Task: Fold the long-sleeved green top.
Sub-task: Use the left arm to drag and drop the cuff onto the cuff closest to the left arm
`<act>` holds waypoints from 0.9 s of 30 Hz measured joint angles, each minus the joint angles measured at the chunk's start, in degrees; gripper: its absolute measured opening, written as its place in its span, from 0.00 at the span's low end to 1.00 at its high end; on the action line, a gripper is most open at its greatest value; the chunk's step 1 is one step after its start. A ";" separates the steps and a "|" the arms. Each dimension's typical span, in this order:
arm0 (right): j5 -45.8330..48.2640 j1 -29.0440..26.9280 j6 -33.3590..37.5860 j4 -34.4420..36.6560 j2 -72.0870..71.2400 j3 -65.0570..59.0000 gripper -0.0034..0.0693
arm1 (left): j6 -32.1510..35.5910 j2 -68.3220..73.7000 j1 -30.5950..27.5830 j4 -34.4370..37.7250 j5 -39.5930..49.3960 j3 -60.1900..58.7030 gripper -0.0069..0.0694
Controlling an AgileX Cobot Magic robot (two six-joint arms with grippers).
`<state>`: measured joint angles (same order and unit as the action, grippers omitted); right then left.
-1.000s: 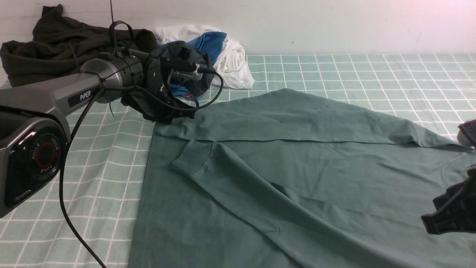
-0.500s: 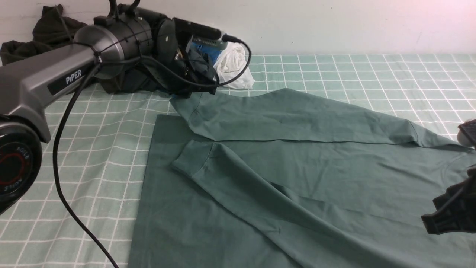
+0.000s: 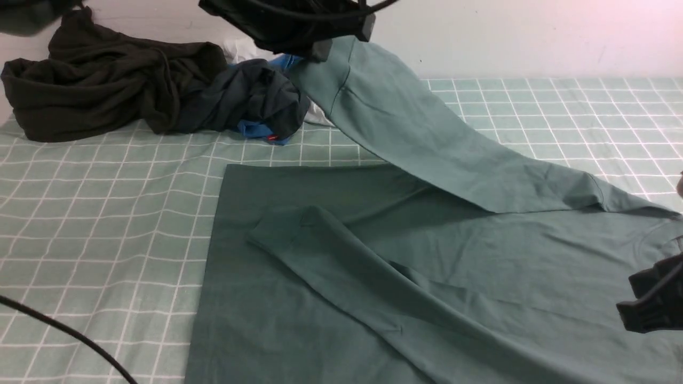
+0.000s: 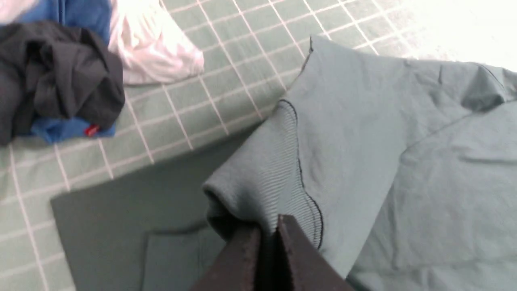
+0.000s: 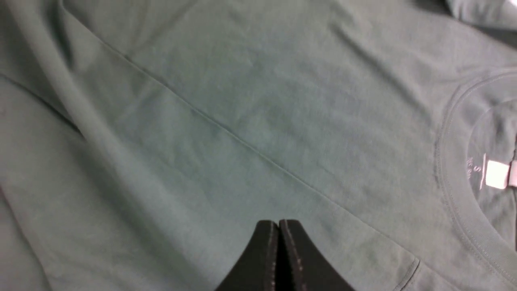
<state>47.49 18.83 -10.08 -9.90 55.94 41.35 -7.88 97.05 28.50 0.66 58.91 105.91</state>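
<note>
The green long-sleeved top (image 3: 427,256) lies spread over the checked cloth, its body flat. My left gripper (image 3: 320,50) is raised high at the back and is shut on the ribbed cuff (image 4: 262,178) of the far sleeve (image 3: 405,133), which hangs stretched from the jaws down to the shoulder. In the left wrist view the left gripper (image 4: 270,230) pinches the cuff's edge. The other sleeve (image 3: 331,256) lies folded across the body. My right gripper (image 3: 648,309) hovers at the right edge near the ribbed neck (image 5: 456,194). In the right wrist view that gripper (image 5: 278,226) is shut with nothing in it.
A very dark olive garment (image 3: 101,85) is heaped at the back left, beside a pile of dark, blue and white clothes (image 3: 256,101). The pale mint grid cloth (image 3: 106,213) covers the table. A black cable (image 3: 64,333) crosses the near left corner.
My left gripper has risen and moved right with the cuff, pulling the far sleeve up off the top's body. The right gripper has barely moved.
</note>
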 joint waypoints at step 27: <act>3.29 0.00 0.08 1.17 -3.97 -0.10 0.03 | -0.61 -8.47 -0.54 -2.31 -18.07 -55.19 0.60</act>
<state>50.78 18.83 -10.00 -8.73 51.97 41.24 -8.49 88.59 27.96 -1.66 40.84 50.72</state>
